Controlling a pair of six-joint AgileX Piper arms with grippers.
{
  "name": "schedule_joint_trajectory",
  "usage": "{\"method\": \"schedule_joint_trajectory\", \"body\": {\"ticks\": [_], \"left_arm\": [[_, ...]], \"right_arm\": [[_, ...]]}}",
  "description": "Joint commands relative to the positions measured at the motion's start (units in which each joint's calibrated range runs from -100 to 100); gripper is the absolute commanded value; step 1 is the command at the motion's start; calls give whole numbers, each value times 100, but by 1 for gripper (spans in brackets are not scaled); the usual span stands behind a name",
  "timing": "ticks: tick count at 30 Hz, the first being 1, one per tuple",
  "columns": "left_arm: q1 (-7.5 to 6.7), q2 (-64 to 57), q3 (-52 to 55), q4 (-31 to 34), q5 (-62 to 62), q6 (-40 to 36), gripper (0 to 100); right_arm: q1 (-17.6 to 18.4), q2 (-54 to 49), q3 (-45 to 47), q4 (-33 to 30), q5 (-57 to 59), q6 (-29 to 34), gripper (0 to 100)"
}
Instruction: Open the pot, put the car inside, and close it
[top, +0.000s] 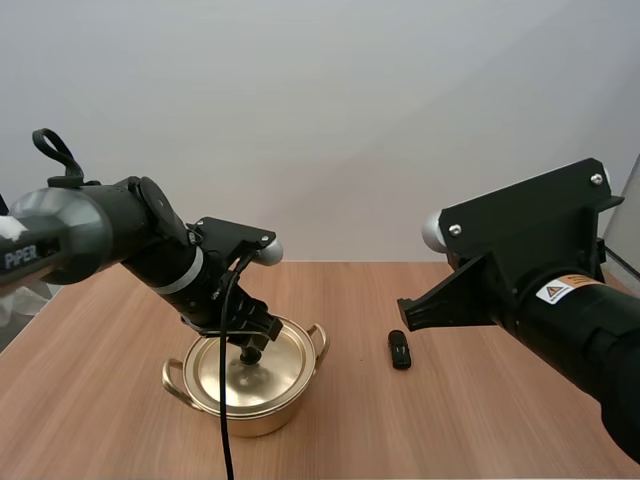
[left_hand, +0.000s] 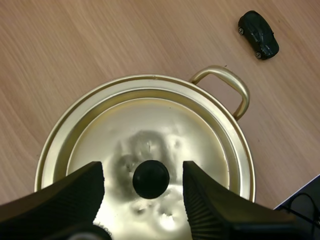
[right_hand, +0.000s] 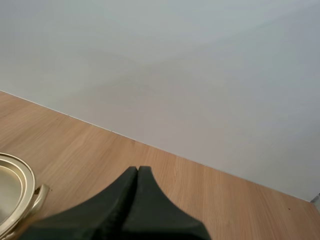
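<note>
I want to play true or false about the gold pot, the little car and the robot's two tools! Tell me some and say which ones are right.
1. The lid is on the pot. True.
2. The car is inside the pot. False: it lies on the table beside the pot.
3. The left tool is open, with a finger on each side of the lid's knob. True.
4. The right tool is holding the car. False: it is shut on nothing, apart from the car.
</note>
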Motion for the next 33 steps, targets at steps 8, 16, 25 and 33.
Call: {"method": "schedule_joint_trajectory", "body": {"ticks": [8, 16, 25, 33], "left_arm": [[3, 599, -1, 58, -117, 182, 24], [3, -130, -433, -312, 203, 373, 0], [3, -2280, -1548, -1340, -68, 240, 0], [101, -3511, -2269, -1355, -679, -77, 0]], "right_arm": [[-21, 0, 1, 1, 66, -22, 0], [-46, 462, 614, 264, -575, -183, 0], [-46, 3149, 220, 863, -1195, -577, 0], [-46, 5393, -456, 852, -998, -616, 0]]}}
